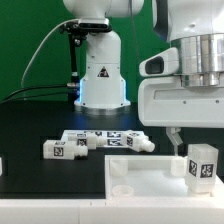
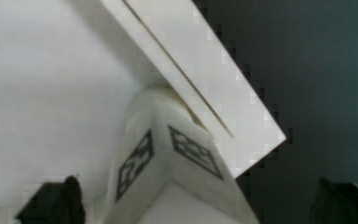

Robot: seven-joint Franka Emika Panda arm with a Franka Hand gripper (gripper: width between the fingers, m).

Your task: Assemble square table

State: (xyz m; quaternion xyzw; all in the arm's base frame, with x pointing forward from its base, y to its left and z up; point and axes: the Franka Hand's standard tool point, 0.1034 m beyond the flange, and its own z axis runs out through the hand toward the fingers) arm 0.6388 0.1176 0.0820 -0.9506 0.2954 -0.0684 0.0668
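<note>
The white square tabletop (image 1: 140, 176) lies flat at the front of the black table. One white tagged leg (image 1: 203, 165) stands upright on its corner toward the exterior view's right. My gripper (image 1: 192, 148) hangs just above this leg. In the wrist view the leg (image 2: 176, 160) sits between my dark fingertips (image 2: 51, 203), which stand wide apart and clear of it. The tabletop (image 2: 51, 90) fills the area beside the leg. My gripper (image 2: 197, 206) is open and holds nothing.
Three more white tagged legs lie on the black table behind the tabletop: one (image 1: 59, 150), one (image 1: 82, 138) and one (image 1: 126, 140). The white robot base (image 1: 101, 78) stands at the back with cables beside it.
</note>
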